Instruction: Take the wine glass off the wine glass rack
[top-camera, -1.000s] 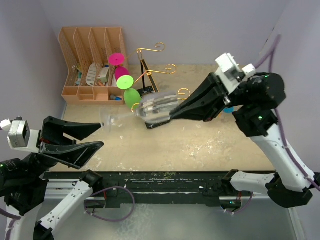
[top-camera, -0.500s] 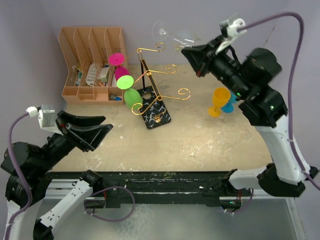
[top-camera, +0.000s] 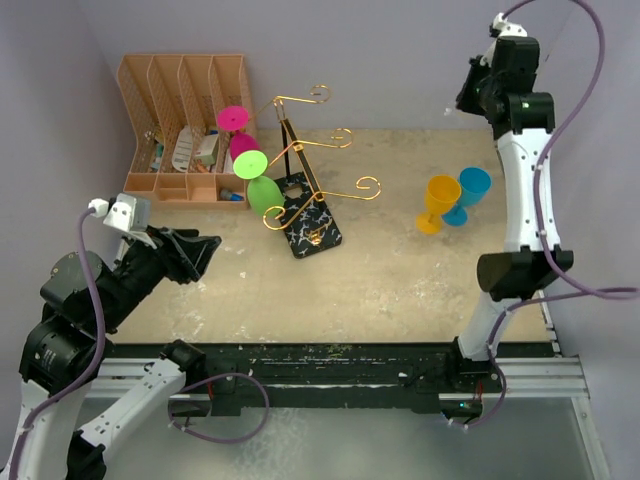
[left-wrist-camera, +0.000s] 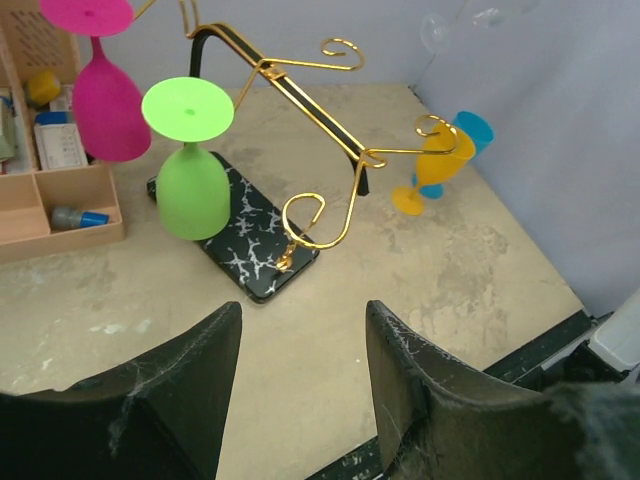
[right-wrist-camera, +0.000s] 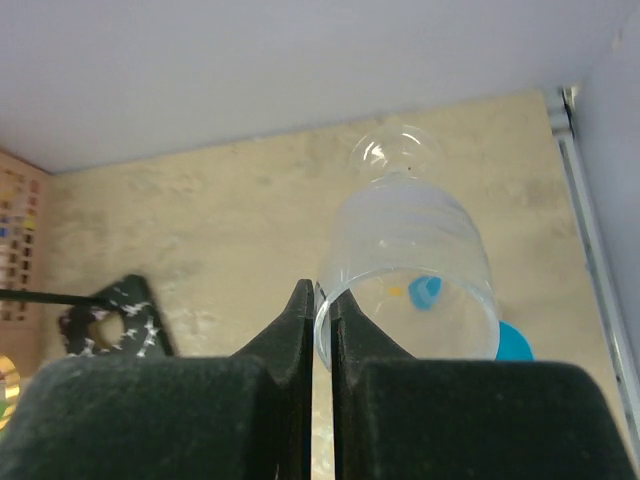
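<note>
The clear wine glass (right-wrist-camera: 410, 270) hangs in the air at the back right, and my right gripper (right-wrist-camera: 318, 292) is shut on its rim. In the left wrist view the clear wine glass (left-wrist-camera: 470, 15) shows faintly, high against the wall. The wine glass rack (top-camera: 300, 145) has gold scroll arms and a black marbled base (top-camera: 312, 225), and stands mid-table. A pink glass (top-camera: 236, 122) and a green glass (top-camera: 258, 180) hang upside down on its left arms. My left gripper (top-camera: 205, 255) is open and empty at the front left, well short of the rack (left-wrist-camera: 300, 95).
An orange slotted organiser (top-camera: 185, 120) stands at the back left. An orange glass (top-camera: 438, 200) and a blue glass (top-camera: 470, 190) stand upright on the table at the right. The raised right arm (top-camera: 510, 100) reaches up along the back wall.
My right arm has carried the clear glass from just beside the rack down and back to the far right corner. The left arm has moved lower, its jaws a little narrower.
</note>
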